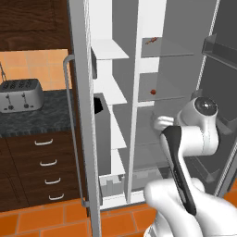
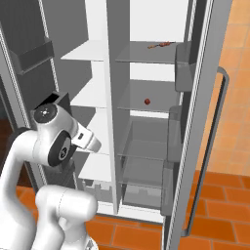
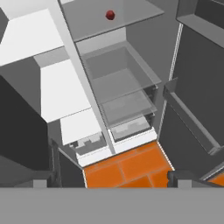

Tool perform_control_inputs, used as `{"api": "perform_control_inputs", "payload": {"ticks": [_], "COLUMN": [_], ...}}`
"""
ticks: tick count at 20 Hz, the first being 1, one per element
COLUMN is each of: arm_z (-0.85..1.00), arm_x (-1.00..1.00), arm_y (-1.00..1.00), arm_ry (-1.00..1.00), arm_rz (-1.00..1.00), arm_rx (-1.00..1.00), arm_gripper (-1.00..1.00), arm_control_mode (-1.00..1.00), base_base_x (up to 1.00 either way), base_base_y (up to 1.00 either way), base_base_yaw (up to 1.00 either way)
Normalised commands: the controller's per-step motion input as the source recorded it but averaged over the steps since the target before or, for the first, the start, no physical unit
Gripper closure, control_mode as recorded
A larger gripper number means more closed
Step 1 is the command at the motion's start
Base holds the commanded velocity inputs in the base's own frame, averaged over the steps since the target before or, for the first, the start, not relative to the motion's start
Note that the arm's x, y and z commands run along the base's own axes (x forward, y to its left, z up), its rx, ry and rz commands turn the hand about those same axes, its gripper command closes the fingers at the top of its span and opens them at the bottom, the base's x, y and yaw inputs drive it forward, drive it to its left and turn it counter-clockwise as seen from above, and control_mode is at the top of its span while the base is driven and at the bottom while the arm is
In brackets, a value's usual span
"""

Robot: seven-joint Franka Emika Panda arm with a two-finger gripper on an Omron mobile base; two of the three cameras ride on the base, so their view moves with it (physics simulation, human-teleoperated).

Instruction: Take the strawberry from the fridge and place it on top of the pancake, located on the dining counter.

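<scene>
The fridge (image 1: 139, 115) stands with both doors open, and its white shelves show inside. The strawberry (image 1: 153, 91) is a small red dot on a glass shelf on the right side of the fridge, about halfway up. In the hand view the strawberry (image 3: 110, 15) sits at about 12 o'clock, far from the gripper (image 3: 111, 180), whose two dark finger tips (image 3: 177, 177) stick up at about 6 o'clock. The jaws are spread wide apart and hold nothing. One shelf higher, at about 12 o'clock from the strawberry, lies a thin reddish brown thing (image 2: 160, 45); what it is cannot be told. At 9 o'clock in the left base view a silver toaster (image 1: 19, 95) sits on a dark speckled counter (image 1: 41, 115) above brown drawers (image 1: 44, 166). The floor (image 3: 127, 168) is orange tile. No words or labels can be read anywhere.
</scene>
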Motion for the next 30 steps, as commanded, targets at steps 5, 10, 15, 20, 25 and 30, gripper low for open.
{"api": "perform_control_inputs", "payload": {"ticks": [5,10,15,20,25,30], "arm_z": [-0.07,0.00,0.00,0.00,0.00,0.00], "arm_x": [-0.14,0.00,0.08,0.00,0.00,0.00], "arm_y": [-0.02,0.00,0.00,0.00,0.00,0.00], "arm_ry": [0.00,0.00,0.00,0.00,0.00,0.00], "arm_rz": [0.00,0.00,0.00,0.00,0.00,0.00], "arm_rx": [-0.02,0.00,0.00,0.00,0.00,0.00], "arm_gripper": [-1.00,-1.00,-1.00,-1.00,-1.00,-1.00], "arm_control_mode": [-1.00,-1.00,1.00,1.00,1.00,1.00], "base_base_x": [0.00,0.00,0.13,0.55,0.46,0.51], "base_base_y": [0.00,0.00,0.00,0.00,0.00,0.02], "base_base_yaw": [0.00,0.00,0.00,-0.07,-0.06,-0.05]}}
